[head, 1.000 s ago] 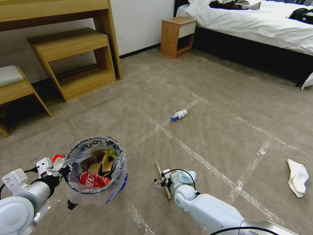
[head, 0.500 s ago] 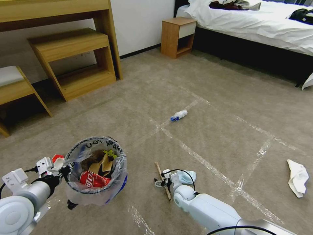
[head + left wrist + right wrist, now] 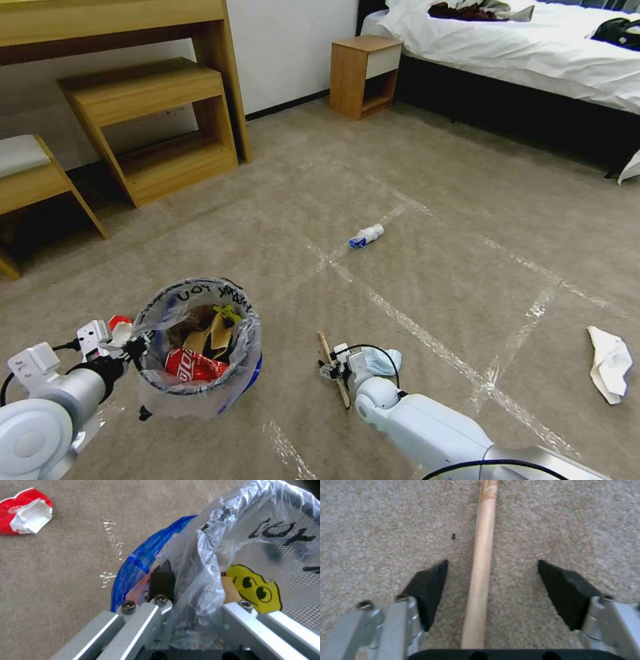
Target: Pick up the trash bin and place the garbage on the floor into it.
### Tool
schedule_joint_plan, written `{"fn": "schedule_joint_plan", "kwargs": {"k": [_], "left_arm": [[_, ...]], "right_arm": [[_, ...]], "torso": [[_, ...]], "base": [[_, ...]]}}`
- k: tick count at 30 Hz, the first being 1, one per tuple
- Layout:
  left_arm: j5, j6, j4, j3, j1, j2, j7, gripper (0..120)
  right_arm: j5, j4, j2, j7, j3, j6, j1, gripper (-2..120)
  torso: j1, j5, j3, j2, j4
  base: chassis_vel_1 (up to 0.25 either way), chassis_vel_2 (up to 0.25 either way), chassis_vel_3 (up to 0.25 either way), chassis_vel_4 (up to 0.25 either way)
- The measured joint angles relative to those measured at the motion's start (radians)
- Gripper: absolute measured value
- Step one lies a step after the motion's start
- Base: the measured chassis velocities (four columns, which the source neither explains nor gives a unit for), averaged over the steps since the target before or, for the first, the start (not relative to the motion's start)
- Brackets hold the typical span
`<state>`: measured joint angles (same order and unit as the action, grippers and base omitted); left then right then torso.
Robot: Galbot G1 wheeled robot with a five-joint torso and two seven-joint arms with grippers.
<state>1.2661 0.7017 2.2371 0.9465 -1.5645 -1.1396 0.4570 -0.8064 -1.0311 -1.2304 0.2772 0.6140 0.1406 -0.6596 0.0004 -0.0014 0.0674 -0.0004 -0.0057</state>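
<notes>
Head view: the left gripper (image 3: 130,347) clamps the rim of the bin (image 3: 198,347), lower left. The right gripper (image 3: 331,371) sits low over the stick (image 3: 332,367), lower centre.

Right wrist view: the fingers (image 3: 428,590) are spread wide, empty, straddling the stick (centre it before closing).

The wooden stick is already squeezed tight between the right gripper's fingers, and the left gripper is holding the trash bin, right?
Not quite. The right wrist view shows the right gripper open, its fingers apart on either side of the wooden stick, which lies on the floor untouched. The left gripper does hold the trash bin by its rim.
</notes>
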Motion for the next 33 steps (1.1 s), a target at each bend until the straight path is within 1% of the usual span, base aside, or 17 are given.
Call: {"fn": "schedule_joint_plan", "kwargs": {"k": [1, 3, 4, 5, 7, 8, 9, 10, 11, 12, 13, 14, 15, 18, 19, 20, 33], "left_arm": [[-0.001, -0.001, -0.001, -0.001, 0.002, 0.002, -0.001, 0], [-0.001, -0.001, -0.002, -0.002, 0.003, 0.003, -0.001, 0], [-0.001, -0.001, -0.002, -0.003, 0.005, 0.004, -0.001, 0], [-0.001, -0.001, -0.002, -0.003, 0.005, 0.004, -0.001, 0], [-0.001, -0.002, -0.001, -0.003, 0.005, 0.006, -0.001, 0], [-0.001, -0.002, -0.001, -0.003, 0.005, 0.006, -0.001, 0], [-0.001, -0.002, 0.0, -0.003, 0.005, 0.006, -0.001, 0], [-0.002, -0.003, 0.0, -0.004, 0.005, 0.006, -0.001, 0], [-0.003, -0.003, 0.0, -0.004, 0.005, 0.006, -0.001, 0], [-0.003, -0.003, 0.0, -0.004, 0.005, 0.006, -0.001, 0], [-0.004, -0.003, 0.0, -0.004, 0.005, 0.006, -0.001, 0], [-0.005, -0.004, 0.0, -0.004, 0.004, 0.006, -0.001, 0], [-0.005, -0.004, 0.0, -0.004, 0.004, 0.006, -0.001, 0], [-0.006, -0.006, 0.0, -0.004, 0.004, 0.008, -0.002, 0], [-0.006, -0.006, 0.0, -0.004, 0.004, 0.008, -0.002, 0], [-0.006, -0.007, 0.0, -0.004, 0.005, 0.009, -0.002, 0], [-0.008, -0.013, -0.033, -0.011, 0.023, 0.021, -0.003, 0]], "right_arm": [[-0.004, -0.01, 0.006, 0.004, -0.002, 0.0, 0.0, 61], [-0.007, -0.014, 0.009, 0.006, -0.003, 0.0, 0.0, 59], [-0.013, -0.022, 0.014, 0.014, -0.006, 0.001, 0.0, 54], [-0.013, -0.022, 0.014, 0.014, -0.006, 0.001, 0.0, 54], [-0.025, -0.042, 0.023, 0.028, -0.013, 0.002, 0.0, 44], [-0.025, -0.042, 0.023, 0.028, -0.013, 0.002, 0.0, 44], [-0.029, -0.052, 0.027, 0.033, -0.016, 0.002, 0.0, 39], [-0.035, -0.067, 0.03, 0.04, -0.021, 0.003, 0.0, 32], [-0.042, -0.077, 0.03, 0.046, -0.023, 0.004, 0.001, 29], [-0.042, -0.077, 0.03, 0.046, -0.023, 0.004, 0.001, 29], [-0.045, -0.08, 0.03, 0.049, -0.024, 0.004, 0.001, 27], [-0.054, -0.091, 0.031, 0.055, -0.026, 0.005, 0.004, 22], [-0.054, -0.091, 0.031, 0.055, -0.026, 0.005, 0.004, 22], [-0.076, -0.117, 0.033, 0.071, -0.029, 0.007, 0.013, 6], [-0.076, -0.117, 0.033, 0.071, -0.029, 0.007, 0.013, 6], [-0.089, -0.133, 0.036, 0.08, -0.029, 0.007, 0.019, 0], [-0.138, -0.161, 0.036, 0.095, -0.055, 0.007, 0.068, 0]], "torso": [[0.0, -0.0003, 0.0, 0.0, -0.0003], [0.0, -0.0004, 0.0, 0.0, -0.0004], [0.0, -0.0004, 0.0, 0.0, -0.0007], [0.0, -0.0004, 0.0, 0.0, -0.0007], [0.0, -0.001, 0.0, 0.0, -0.0011], [0.0, -0.001, 0.0, 0.0, -0.0011], [0.0, -0.0011, 0.0, 0.0, -0.0012], [0.0, -0.0009, 0.0, 0.0, -0.0012], [0.0, -0.0008, 0.0, 0.0, -0.0012], [0.0, -0.0008, 0.0, 0.0, -0.0012], [0.0, -0.0008, 0.0, 0.0, -0.0011], [0.0, -0.0008, 0.0, 0.0, -0.0007], [0.0, -0.0008, 0.0, 0.0, -0.0007], [0.0, -0.0007, 0.0, 0.0, -0.0005], [0.0, -0.0007, 0.0, 0.0, -0.0005], [0.0, -0.0006, 0.0, 0.0, -0.0006], [0.0, -0.0006, 0.0, 0.0, -0.0004]], "base": [[0.0, 0.0, 0.0, 0.0], [0.0, 0.0, 0.0, 0.0], [0.0, 0.0, 0.0, 0.0], [0.0, 0.0, 0.0, 0.0], [0.0, 0.0, 0.0, 0.0], [0.0, 0.0, 0.0, 0.0], [0.0, 0.0, 0.0, 0.0], [0.0, 0.0, 0.0, 0.0], [0.0, 0.0, 0.0, 0.0], [0.0, 0.0, 0.0, 0.0], [0.0, 0.0, 0.0, 0.0], [0.0, 0.0, 0.0, 0.0], [0.0, 0.0, 0.0, 0.0], [0.0, 0.0, 0.0, 0.0], [0.0, 0.0, 0.0, 0.0], [0.0, 0.0, 0.0, 0.0], [0.0, 0.0, 0.0, 0.0]]}}
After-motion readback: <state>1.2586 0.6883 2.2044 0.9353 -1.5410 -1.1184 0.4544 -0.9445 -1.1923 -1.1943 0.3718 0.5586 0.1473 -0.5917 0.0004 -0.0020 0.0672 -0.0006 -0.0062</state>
